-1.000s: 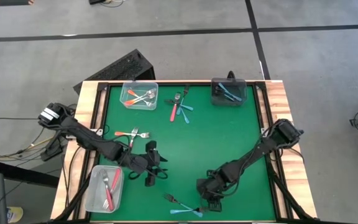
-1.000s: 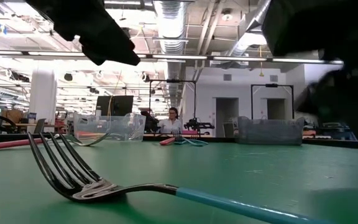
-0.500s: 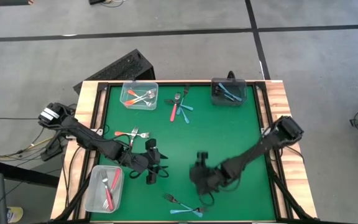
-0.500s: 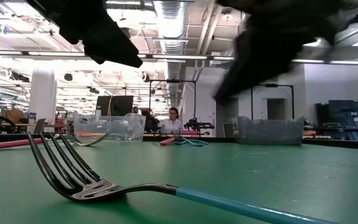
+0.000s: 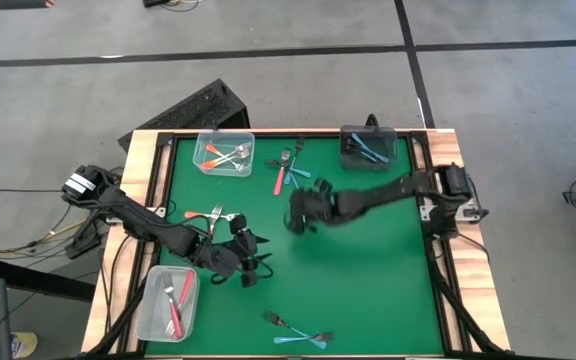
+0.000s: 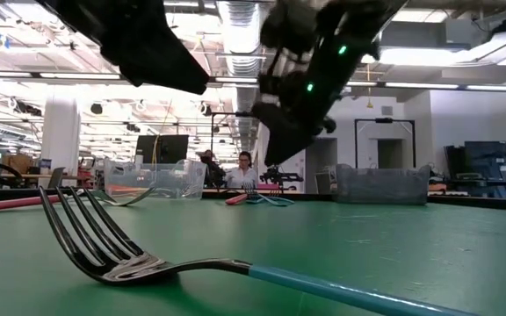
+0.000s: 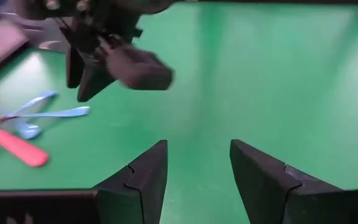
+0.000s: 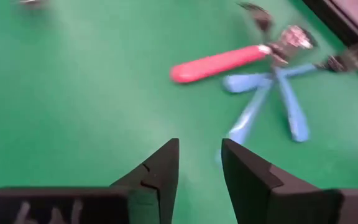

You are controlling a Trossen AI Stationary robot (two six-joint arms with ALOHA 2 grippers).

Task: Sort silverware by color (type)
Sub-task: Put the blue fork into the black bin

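Forks (image 5: 290,173) partly binned, several loose on green mat (image 5: 368,260); right gripper (image 5: 298,210) and left gripper (image 5: 251,262) both parted, empty.

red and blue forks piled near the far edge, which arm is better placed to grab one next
Right. The right gripper hangs just short of the pile of red and blue forks, open and empty, with the pile straight ahead in its wrist view. The left gripper, also open, sits nearer the front-left, farther from the pile.

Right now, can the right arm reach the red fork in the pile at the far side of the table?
Probably yes: the right gripper, jaws open and empty, hovers near the red fork, with nothing between them.
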